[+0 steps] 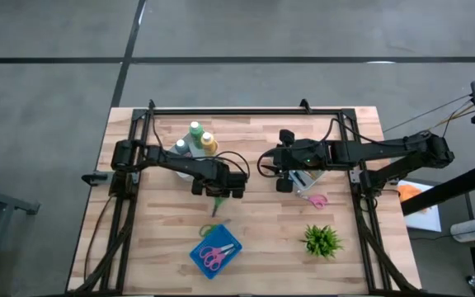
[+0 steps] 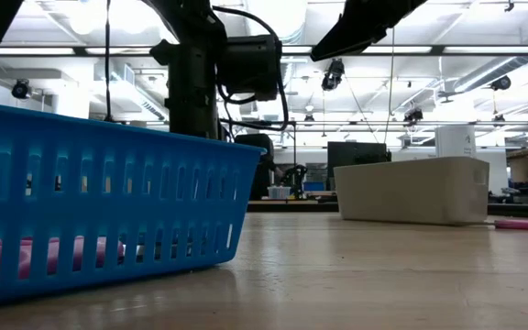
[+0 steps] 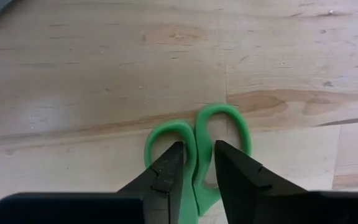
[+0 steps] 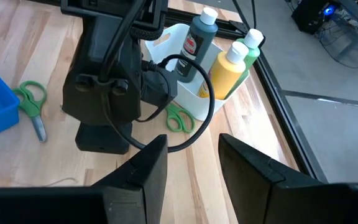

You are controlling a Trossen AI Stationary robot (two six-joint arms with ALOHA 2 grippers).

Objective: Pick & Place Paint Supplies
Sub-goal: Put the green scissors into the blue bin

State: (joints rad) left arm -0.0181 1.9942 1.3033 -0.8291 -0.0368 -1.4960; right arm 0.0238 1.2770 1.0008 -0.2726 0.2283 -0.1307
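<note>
Nearest the worktop's front edge, left of its middle, sits a blue basket (image 1: 216, 253) with pink-handled scissors (image 1: 213, 257) inside. A pair of green scissors (image 1: 211, 229) lies just behind it. A small potted plant (image 1: 322, 239) stands toward the front right corner, and another pair of pink scissors (image 1: 316, 200) lies behind that.

At mid-worktop, the left gripper (image 3: 197, 158) points down over a second pair of green scissors (image 3: 197, 146). Its fingers are parted only narrowly and straddle the bar where the two handle loops meet. I cannot tell whether they press on it.

The right gripper (image 4: 192, 144) hangs right of centre, above a white container (image 2: 411, 188). Its fingers stand apart with nothing between them.

The paint bottles stand upright together in a white bin (image 4: 188, 93) toward the far left corner: dark grey bottle (image 4: 197, 40), yellow-orange bottle (image 4: 227, 68) and green bottle (image 4: 252, 43). The brushes I cannot make out.
</note>
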